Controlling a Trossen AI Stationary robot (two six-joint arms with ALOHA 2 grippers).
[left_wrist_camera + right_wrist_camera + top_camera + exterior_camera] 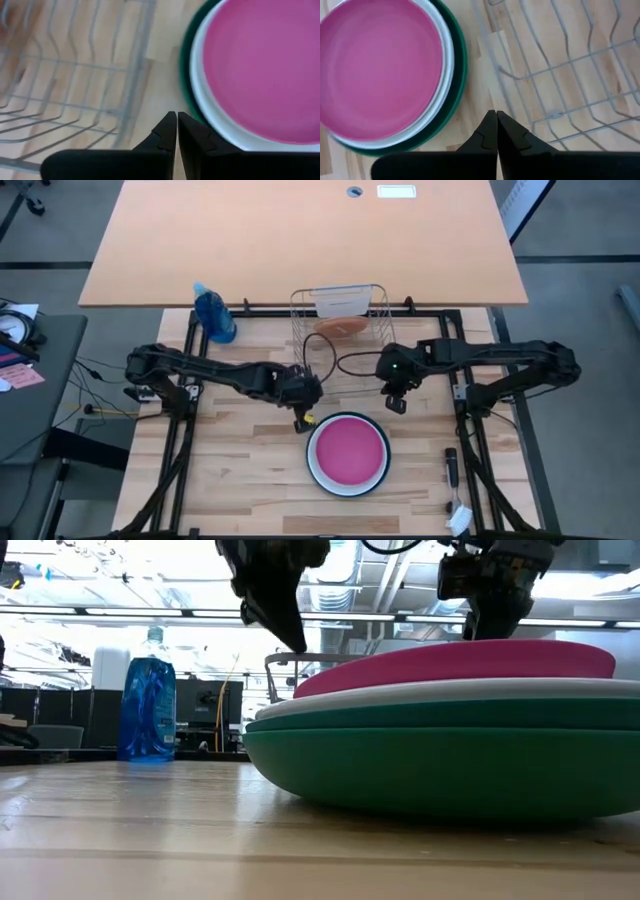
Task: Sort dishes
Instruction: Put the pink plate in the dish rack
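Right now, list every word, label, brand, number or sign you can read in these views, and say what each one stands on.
None can be read.
Blue spray bottle: its front shows only a blue pattern in the low view, no legible text.
White label on the far desk: too small to read.
Pink plate, wire rack: no print shows on them.
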